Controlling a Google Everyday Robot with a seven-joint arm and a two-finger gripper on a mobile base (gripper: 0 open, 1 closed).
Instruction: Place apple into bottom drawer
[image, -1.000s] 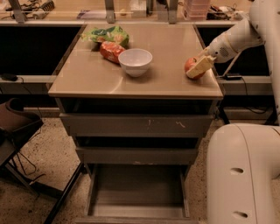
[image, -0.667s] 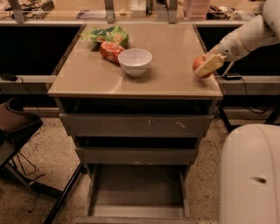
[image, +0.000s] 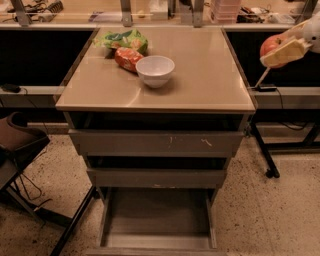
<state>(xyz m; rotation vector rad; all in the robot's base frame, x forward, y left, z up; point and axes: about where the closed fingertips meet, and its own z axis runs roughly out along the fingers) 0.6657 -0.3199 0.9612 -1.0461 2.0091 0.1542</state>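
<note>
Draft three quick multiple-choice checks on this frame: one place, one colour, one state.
1. Where is the apple?
A on the floor
B in the gripper, in the air right of the table
C inside an upper drawer

2. What colour is the bowl?
A white
B green
C black

3. The bottom drawer is:
A shut
B pulled out, holding a packet
C pulled out, floor bare

Key: 1 B, the gripper is closed on it beyond the table's right edge. 2 A, it is plain white. 3 C, its bare grey floor shows.
</note>
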